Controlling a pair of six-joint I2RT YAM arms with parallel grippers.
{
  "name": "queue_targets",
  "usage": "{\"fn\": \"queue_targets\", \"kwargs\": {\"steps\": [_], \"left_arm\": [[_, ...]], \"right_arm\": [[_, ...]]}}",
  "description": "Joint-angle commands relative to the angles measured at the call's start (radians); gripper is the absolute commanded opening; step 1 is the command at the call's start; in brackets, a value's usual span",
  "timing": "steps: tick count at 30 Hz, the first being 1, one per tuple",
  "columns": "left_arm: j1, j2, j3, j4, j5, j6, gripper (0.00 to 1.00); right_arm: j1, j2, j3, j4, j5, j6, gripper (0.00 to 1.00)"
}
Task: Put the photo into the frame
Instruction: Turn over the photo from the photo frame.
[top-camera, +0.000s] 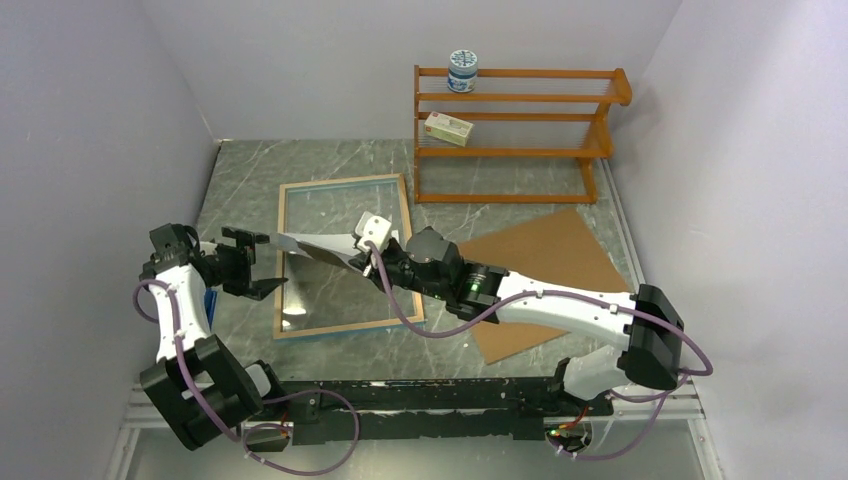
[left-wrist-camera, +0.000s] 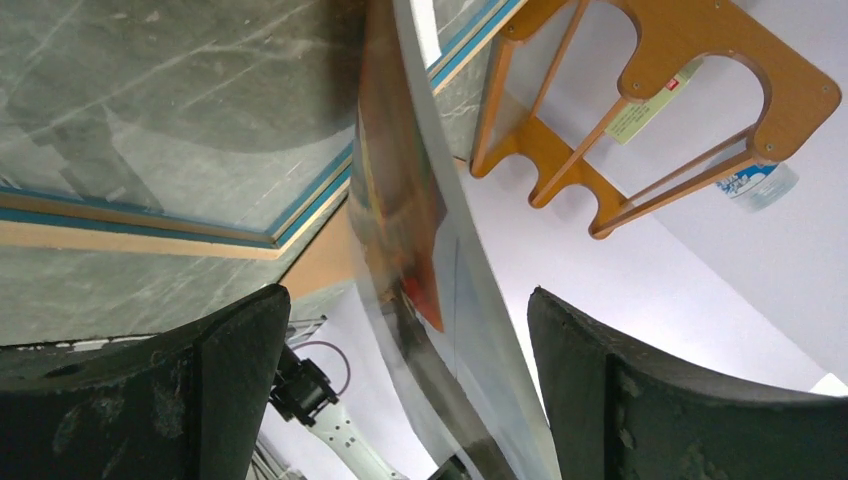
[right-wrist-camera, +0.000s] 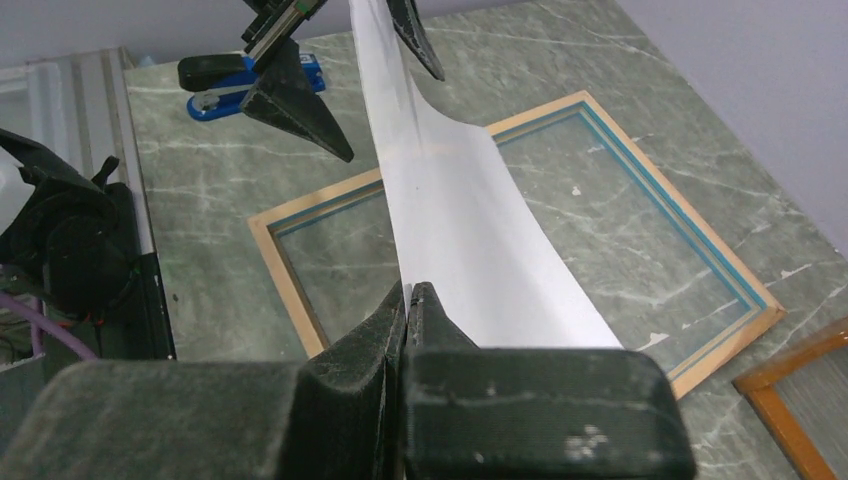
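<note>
One photo (top-camera: 318, 246) | right end effector (right-wrist-camera: 408, 290) pinching | left end effector (top-camera: 258, 262) agape

Pale lilac walls (top-camera: 300, 60) enclose a grey-green marbled surface (top-camera: 250, 170) on three sides. An orange-brown wooden shelf rack (top-camera: 515, 135) stands at its far end, well beyond the right pincer (top-camera: 358, 258). Light is even, shadows soft.

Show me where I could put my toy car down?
Bare table behind the frame, left of the rack; also a strip between frame and arm bases. Crowded over the frame: left gripper, right gripper and photo.
</note>
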Motion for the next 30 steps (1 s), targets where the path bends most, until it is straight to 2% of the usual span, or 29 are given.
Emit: {"fn": "queue_targets", "kwargs": {"steps": [1, 8, 15, 23, 26, 28, 29, 30], "left_arm": [[0.005, -0.022, -0.014, 0.056, 0.031, -0.08, 0.94], [0.008, 0.009, 0.026, 0.036, 0.025, -0.05, 0.94], [0.009, 0.018, -0.048, 0.11, 0.12, -0.104, 0.71], [0.008, 0.03, -0.045, 0.142, 0.171, -0.098, 0.43], [0.009, 0.007, -0.067, 0.199, 0.199, -0.13, 0.3], [0.008, 0.001, -0.069, 0.221, 0.21, -0.139, 0.17], [0.009, 0.0, -0.066, 0.225, 0.215, -0.139, 0.12], [0.009, 0.002, -0.059, 0.222, 0.214, -0.134, 0.06]], "right_arm": [[0.01, -0.045, -0.021, 0.096, 0.016, -0.017, 0.0], [0.012, -0.062, -0.058, 0.115, 0.015, -0.028, 0.0], [0.013, -0.073, -0.083, 0.14, -0.007, -0.044, 0.0], [0.013, -0.088, -0.102, 0.143, -0.019, -0.061, 0.0], [0.013, -0.098, -0.106, 0.13, -0.02, -0.077, 0.0], [0.013, -0.101, -0.102, 0.107, -0.055, -0.091, 0.0], [0.013, -0.104, -0.098, 0.09, -0.063, -0.099, 0.01], [0.013, -0.106, -0.092, 0.071, -0.072, -0.107, 0.07]]}}
